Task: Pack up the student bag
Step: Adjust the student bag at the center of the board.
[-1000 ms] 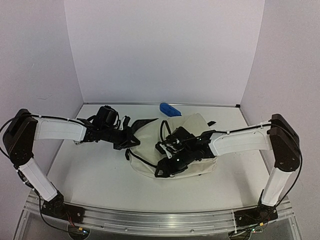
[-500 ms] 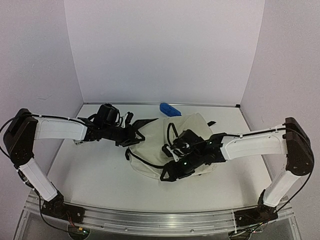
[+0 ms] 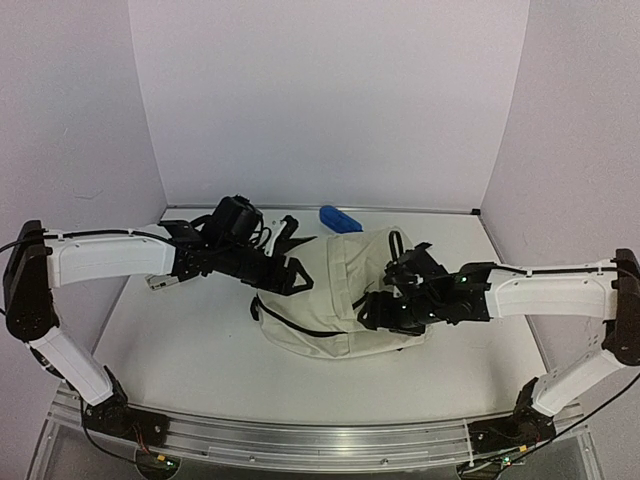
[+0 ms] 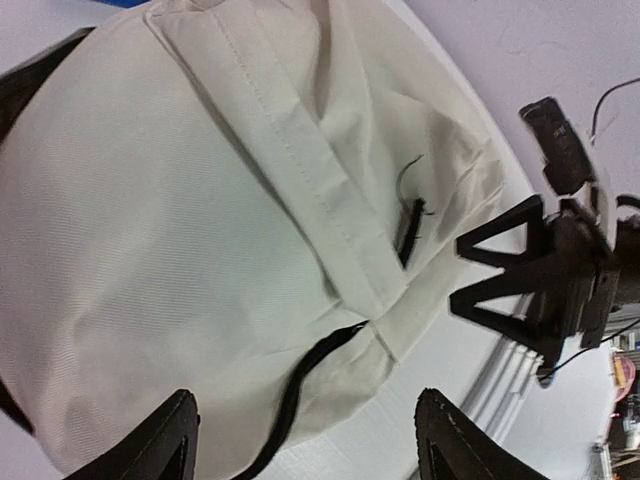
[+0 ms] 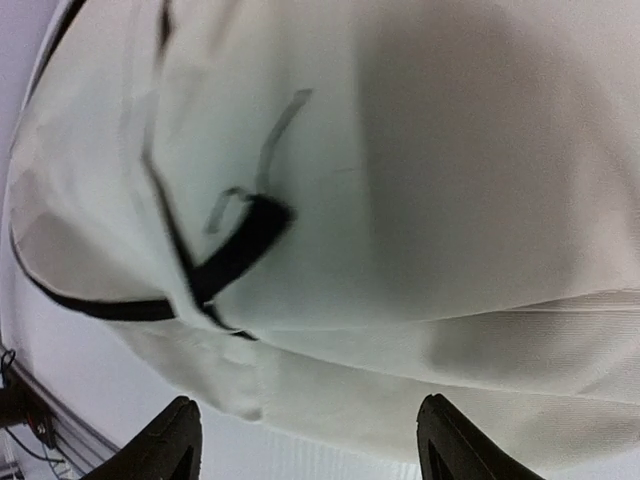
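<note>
Just past the metal rail where both arms are bolted, the student bag lies flat on the white table, a little right of centre. Its cream fabric is slumped and creased, and a black cord curves across its near-left part. The arms reach in from either side and meet over it: the left gripper is at the bag's left edge and the right gripper is over its right half, so the bag lies between and beneath them.

From above, each gripper's fingers merge into a dark mass against the cloth, and whether they touch it cannot be told there. The right arm covers part of the bag's right side, and no view shows an opening or lining. The right wrist picture is soft and blurred — only a black strap loop and a dark line of trim stand out on the pale fabric.

In the left wrist view the left gripper's fingers stand wide apart at the bottom edge, gripping nothing. The bag's surface lies beyond them, crossed by a black zipper line. That view also catches the right gripper at the bag's far edge, its two triangular fingers spread with nothing between them. The right wrist view agrees — wide and empty, bag fabric just ahead.

Farthest off, near the back wall, lies a blue object (oblong, otherwise hard to make out), just beyond the bag.
</note>
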You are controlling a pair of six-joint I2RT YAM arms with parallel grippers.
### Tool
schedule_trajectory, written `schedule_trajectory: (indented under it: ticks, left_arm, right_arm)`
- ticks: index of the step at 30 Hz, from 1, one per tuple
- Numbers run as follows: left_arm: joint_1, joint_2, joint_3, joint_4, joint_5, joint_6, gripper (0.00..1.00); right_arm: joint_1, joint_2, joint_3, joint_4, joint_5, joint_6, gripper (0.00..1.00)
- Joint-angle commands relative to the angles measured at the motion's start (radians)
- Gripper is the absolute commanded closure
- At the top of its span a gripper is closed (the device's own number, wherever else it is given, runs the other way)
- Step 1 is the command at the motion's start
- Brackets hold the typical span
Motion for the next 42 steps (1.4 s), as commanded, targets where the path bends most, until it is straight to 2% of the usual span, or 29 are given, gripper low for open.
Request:
schedule_trajectory:
  ticks: [1,4,6,8,12,14,17,20,21,23,25,27,31,32,35,42]
  left_arm:
    - [-0.023,-0.003,0.048,-0.15,-0.229,0.179,0.24]
    - [-0.023,0.004,0.055,-0.194,-0.377,0.198,0.19]
    - [-0.019,0.021,0.071,-0.213,-0.467,0.175,0.11]
    - [0.001,0.043,0.089,-0.217,-0.484,0.137,0.06]
    - [0.089,0.109,0.122,-0.207,-0.412,0.014,0.05]
    - [0.145,0.129,0.12,-0.159,-0.312,-0.045,0.05]
    - [0.192,0.154,0.104,-0.065,-0.16,-0.098,0.05]
    - [0.197,0.204,0.122,-0.046,-0.109,-0.119,0.07]
    - [0.196,0.221,0.124,-0.048,-0.107,-0.121,0.11]
    - [0.204,0.245,0.116,-0.047,-0.107,-0.132,0.26]
    - [0.208,0.257,0.105,-0.047,-0.109,-0.145,0.43]
    - [0.209,0.256,0.094,-0.048,-0.111,-0.152,0.63]
    - [0.208,0.225,0.06,-0.046,-0.108,-0.168,0.95]
    - [0.208,0.214,0.045,-0.047,-0.103,-0.174,0.99]
    - [0.208,0.172,0.001,-0.057,-0.063,-0.192,1.0]
    - [0.147,0.014,-0.143,-0.079,0.055,-0.229,1.0]
  right_arm:
    - [-0.061,-0.092,-0.04,-0.081,0.105,0.105,0.22]
    - [-0.127,-0.14,-0.061,-0.132,0.142,0.106,0.19]
    - [-0.158,-0.163,-0.071,-0.15,0.159,0.104,0.17]
    - [-0.177,-0.176,-0.078,-0.164,0.182,0.11,0.13]
    - [-0.196,-0.177,-0.117,-0.169,0.22,0.124,0.07]
    - [-0.199,-0.162,-0.137,-0.16,0.228,0.12,0.06]
    - [-0.201,-0.135,-0.145,-0.127,0.226,0.099,0.12]
    - [-0.202,-0.122,-0.161,-0.071,0.23,0.089,0.25]
    - [-0.203,-0.12,-0.171,-0.049,0.222,0.084,0.3]
    - [-0.204,-0.114,-0.187,0.004,0.202,0.075,0.42]
    - [-0.204,-0.109,-0.193,0.048,0.189,0.055,0.58]
    - [-0.205,-0.096,-0.185,0.085,0.196,0.017,0.7]
    - [-0.208,-0.029,-0.128,0.148,0.269,-0.078,0.86]
    - [-0.211,-0.001,-0.103,0.163,0.285,-0.104,0.89]
    - [-0.219,0.095,0.001,0.197,0.309,-0.191,0.95]
    - [-0.263,0.338,0.242,0.271,0.286,-0.332,0.99]
